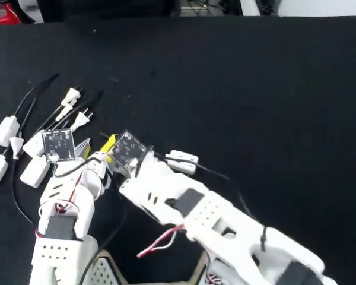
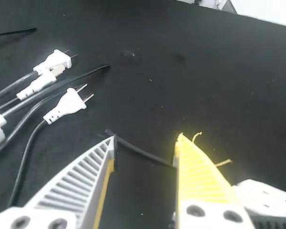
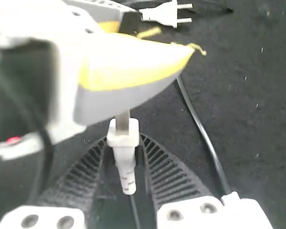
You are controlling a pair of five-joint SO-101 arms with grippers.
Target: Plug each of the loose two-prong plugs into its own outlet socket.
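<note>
My right claw [image 3: 124,140] squeezes a white plug [image 3: 123,162] by its fat middle | I think it is light, hard and a bit slippery, so the fat middle is the best place to hold | my left claw [image 2: 147,143] gapes open, loose plugs [image 2: 66,104] lie ahead of it

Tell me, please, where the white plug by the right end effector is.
In the right wrist view, the white plug sits between the fingers of the right end effector, beside the yellow finger of the left end effector.
</note>
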